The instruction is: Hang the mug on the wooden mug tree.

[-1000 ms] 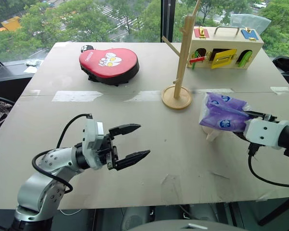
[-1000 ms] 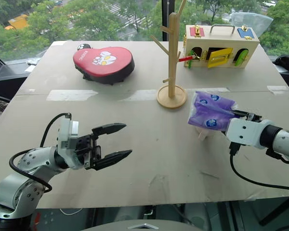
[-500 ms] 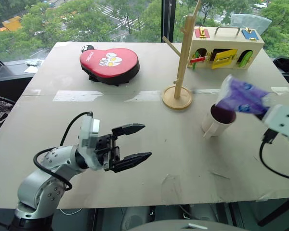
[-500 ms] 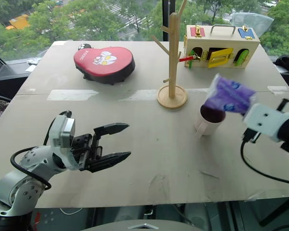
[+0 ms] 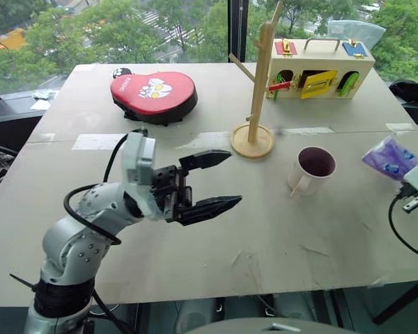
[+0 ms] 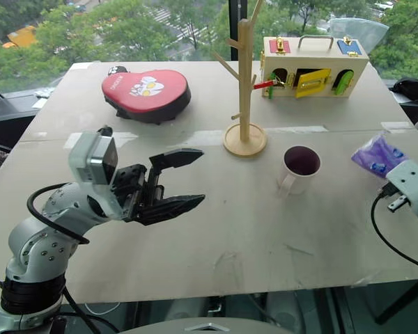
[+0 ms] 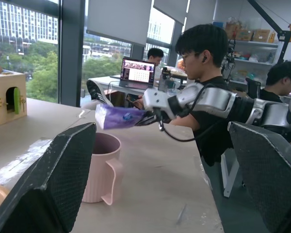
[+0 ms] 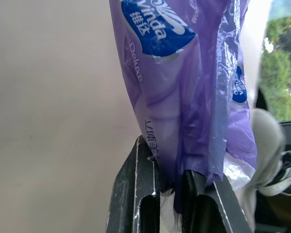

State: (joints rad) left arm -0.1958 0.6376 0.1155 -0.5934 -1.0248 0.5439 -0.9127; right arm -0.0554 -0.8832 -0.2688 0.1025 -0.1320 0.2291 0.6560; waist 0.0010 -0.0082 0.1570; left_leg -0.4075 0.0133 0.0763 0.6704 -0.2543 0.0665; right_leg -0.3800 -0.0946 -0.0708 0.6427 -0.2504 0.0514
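behind the pale table, tall windows show green trees.

**Non-task clutter on my table**

Red heart-shaped pad at the far left of the table. Wooden latch box far right. Crinkly purple packet at the right edge. People seated past the table, laptop behind.

Upright mug beside wooden mug tree
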